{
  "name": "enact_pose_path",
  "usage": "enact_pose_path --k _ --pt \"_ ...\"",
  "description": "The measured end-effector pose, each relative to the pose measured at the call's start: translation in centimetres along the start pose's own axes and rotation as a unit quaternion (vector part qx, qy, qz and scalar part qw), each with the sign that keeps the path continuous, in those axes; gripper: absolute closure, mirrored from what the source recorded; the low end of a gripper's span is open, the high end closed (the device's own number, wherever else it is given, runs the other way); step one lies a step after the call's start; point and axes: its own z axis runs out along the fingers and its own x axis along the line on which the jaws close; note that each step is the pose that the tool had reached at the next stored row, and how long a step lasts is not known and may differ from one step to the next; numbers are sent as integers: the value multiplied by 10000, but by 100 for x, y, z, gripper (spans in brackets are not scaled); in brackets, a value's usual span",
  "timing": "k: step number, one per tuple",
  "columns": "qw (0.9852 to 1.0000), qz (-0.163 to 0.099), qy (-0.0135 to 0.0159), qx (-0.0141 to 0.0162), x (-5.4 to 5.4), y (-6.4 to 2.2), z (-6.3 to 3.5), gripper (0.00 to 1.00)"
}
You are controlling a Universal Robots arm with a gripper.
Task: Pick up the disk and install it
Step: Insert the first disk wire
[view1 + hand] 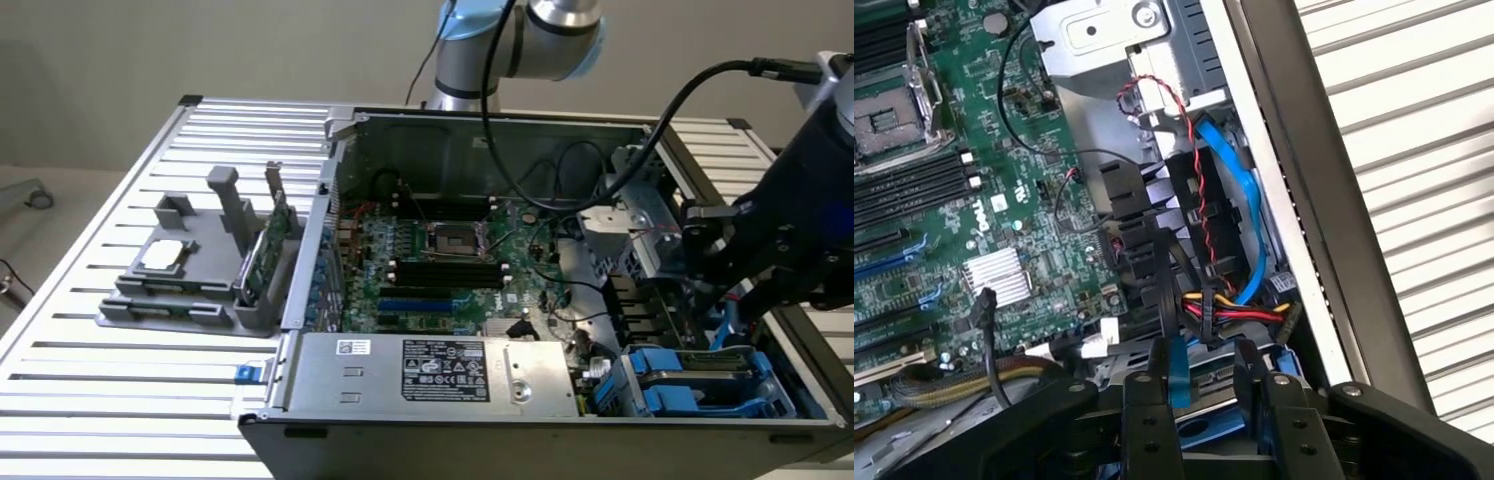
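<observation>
The table (80, 400) is ribbed bare metal, pale and brightly reflective. At the exterior view's left, a holder (187, 295) looks like matt grey plastic, and the chip (164, 255) lying in it is shiny silver. The computer case (347, 375) is dull grey sheet metal with a smooth printed sticker (445, 370). The motherboard (447, 265) is glossy green. At the exterior view's lower right, the disk (697, 388) shows smooth blue plastic. The gripper (1209, 385) is matt black.
</observation>
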Motion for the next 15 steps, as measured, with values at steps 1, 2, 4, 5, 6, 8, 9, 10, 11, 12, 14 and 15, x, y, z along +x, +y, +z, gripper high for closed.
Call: enact_pose_path --k 1,2,4,5,6,8,9,10,11,12,14,15 --pt "10000 0 0 1 -1 3 -21 61" --pt "10000 0 0 1 -2 5 -43 61" --pt "10000 0 -1 1 -4 11 -87 61" --pt "10000 0 0 0 -4 13 -103 61" --pt "10000 0 0 1 -5 14 -113 61" --pt "10000 0 0 0 -9 16 -116 61" --pt "10000 -1 0 1 -14 18 -116 61" --pt "10000 -2 0 1 -22 20 -117 61" --pt "10000 -3 0 1 -30 23 -116 61" --pt "10000 -6 1 0 -35 25 -115 61" --pt "10000 -8 -3 -2 -37 25 -112 61" --pt "10000 -10 -10 -4 -37 25 -105 61"
